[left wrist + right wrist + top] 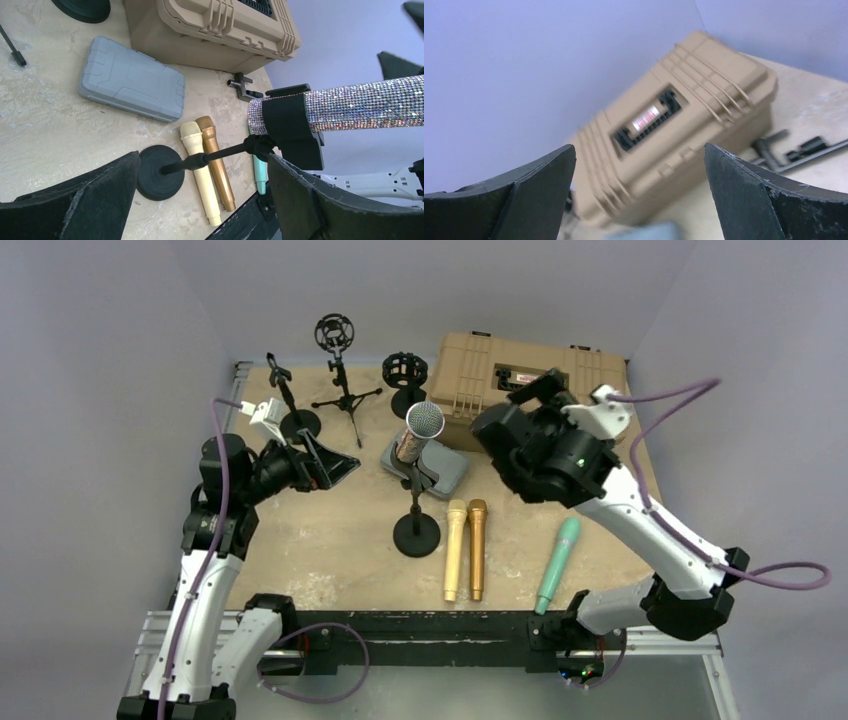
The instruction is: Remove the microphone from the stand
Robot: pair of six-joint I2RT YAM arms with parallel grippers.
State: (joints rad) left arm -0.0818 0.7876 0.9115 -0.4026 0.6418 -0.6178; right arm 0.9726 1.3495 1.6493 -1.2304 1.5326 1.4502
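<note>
The microphone [421,427] has a silver mesh head and a rhinestone body [360,102]. It sits tilted in the black clip [292,125] of the stand [416,502], which has a round black base [159,172] at the table's middle. My left gripper [330,462] hovers open to the left of the stand. In the left wrist view its fingers [202,165] frame the stand's pole without touching it. My right gripper [515,405] is open and raised to the right of the microphone's head, facing the tan case [674,125], with nothing between its fingers [640,150].
A cream microphone [456,545], a gold one [477,545] and a teal one [558,562] lie near the front. A grey flat case [455,470] lies behind the stand. The tan case [530,370] stands at the back right. Other stands [335,360] and a shock mount [405,370] line the back.
</note>
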